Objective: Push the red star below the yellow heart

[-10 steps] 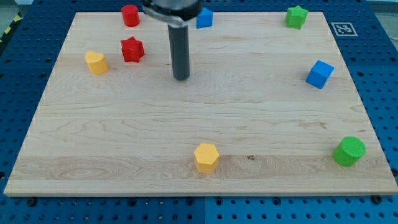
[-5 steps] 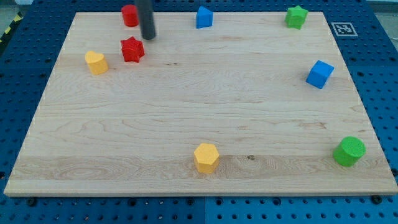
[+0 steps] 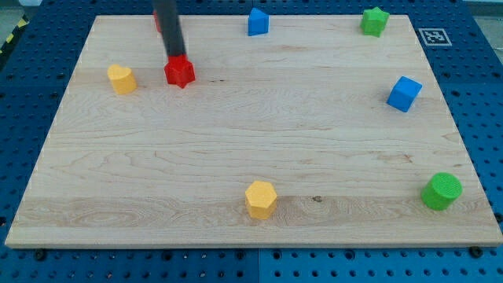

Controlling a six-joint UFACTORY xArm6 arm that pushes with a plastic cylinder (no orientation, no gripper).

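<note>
Camera view shows our rod, which has no fingers to open or close; my tip (image 3: 175, 56) touches the top edge of the red star (image 3: 180, 72). We see the star just to the view's right of the yellow heart (image 3: 121, 79), level with it. Another red block (image 3: 158, 19), probably round, hides behind the rod.

path below yellow heart (image 3: 121, 79): bare board | red star (image 3: 180, 72): my tip (image 3: 175, 58) touching its top
</note>
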